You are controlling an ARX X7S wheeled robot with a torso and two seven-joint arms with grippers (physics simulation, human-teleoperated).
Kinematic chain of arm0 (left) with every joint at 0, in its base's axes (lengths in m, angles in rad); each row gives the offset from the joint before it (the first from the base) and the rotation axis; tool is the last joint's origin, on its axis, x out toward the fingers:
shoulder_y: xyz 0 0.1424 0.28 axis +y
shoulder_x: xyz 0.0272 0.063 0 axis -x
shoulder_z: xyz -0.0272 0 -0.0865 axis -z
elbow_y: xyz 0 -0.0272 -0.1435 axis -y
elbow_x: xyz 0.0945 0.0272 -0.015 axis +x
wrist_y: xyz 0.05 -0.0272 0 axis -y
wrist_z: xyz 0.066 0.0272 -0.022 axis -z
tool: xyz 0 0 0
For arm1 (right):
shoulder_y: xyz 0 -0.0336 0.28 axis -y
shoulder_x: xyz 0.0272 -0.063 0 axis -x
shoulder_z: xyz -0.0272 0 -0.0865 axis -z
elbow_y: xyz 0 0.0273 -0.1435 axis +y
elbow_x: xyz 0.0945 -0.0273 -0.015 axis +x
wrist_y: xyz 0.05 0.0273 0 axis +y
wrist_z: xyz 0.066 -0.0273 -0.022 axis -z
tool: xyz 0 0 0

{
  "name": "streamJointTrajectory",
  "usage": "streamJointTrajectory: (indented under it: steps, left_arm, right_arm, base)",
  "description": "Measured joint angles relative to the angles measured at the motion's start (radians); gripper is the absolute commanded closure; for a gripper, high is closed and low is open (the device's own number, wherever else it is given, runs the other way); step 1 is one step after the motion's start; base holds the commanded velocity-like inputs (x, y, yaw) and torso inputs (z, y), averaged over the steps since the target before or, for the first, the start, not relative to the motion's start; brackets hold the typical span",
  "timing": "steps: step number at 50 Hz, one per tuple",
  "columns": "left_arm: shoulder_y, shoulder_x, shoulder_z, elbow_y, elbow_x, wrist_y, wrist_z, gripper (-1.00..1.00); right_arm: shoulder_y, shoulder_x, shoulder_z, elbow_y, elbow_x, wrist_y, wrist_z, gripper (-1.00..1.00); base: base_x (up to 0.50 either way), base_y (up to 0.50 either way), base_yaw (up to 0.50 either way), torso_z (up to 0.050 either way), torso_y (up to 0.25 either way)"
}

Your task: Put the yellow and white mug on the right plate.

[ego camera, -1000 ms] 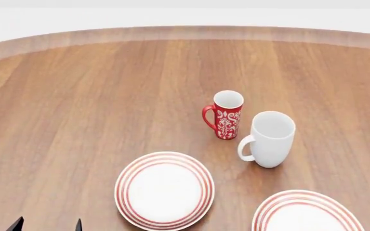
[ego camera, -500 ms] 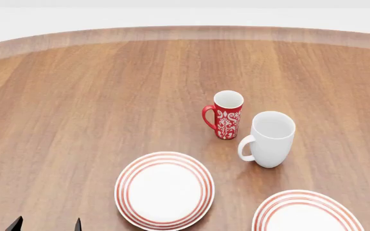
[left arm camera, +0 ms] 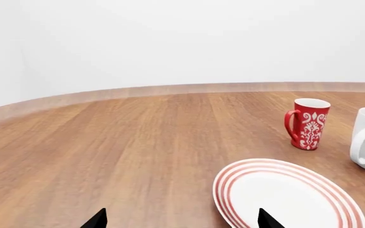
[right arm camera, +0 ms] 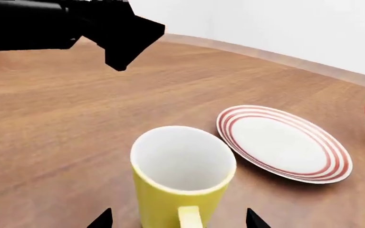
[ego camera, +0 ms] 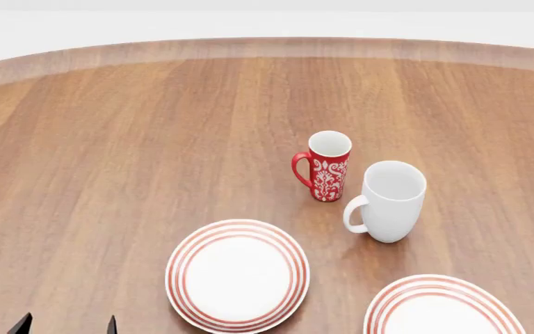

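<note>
The yellow and white mug point(right arm camera: 182, 183) shows only in the right wrist view, upright on the table with its handle facing the camera. My right gripper point(right arm camera: 178, 221) is open, its two fingertips on either side of the mug's base, apart from it. The right plate point(ego camera: 443, 309), white with red rings, lies at the bottom right of the head view and carries nothing. My left gripper point(ego camera: 67, 325) is open and empty at the bottom left, also seen in the left wrist view point(left arm camera: 182, 221).
The left look-alike plate point(ego camera: 237, 275) lies near the front middle. A slim red floral mug point(ego camera: 327, 167) and a taller white mug point(ego camera: 389, 202) stand behind the plates. A ringed plate point(right arm camera: 284, 142) lies beyond the yellow mug; which one, I cannot tell.
</note>
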Motion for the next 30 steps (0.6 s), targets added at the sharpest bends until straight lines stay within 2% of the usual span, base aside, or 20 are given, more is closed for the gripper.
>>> streamJointTrajectory:
  steps: [30]
  left_arm:
    - [-0.003,-0.01,0.011,0.001,-0.01,0.004,-0.012,-1.0]
  right_arm:
    - [0.046,-0.035,-0.001,0.115,0.018,-0.002,0.0,-1.0]
  base:
    - [0.0,0.0,0.0,0.0,0.0]
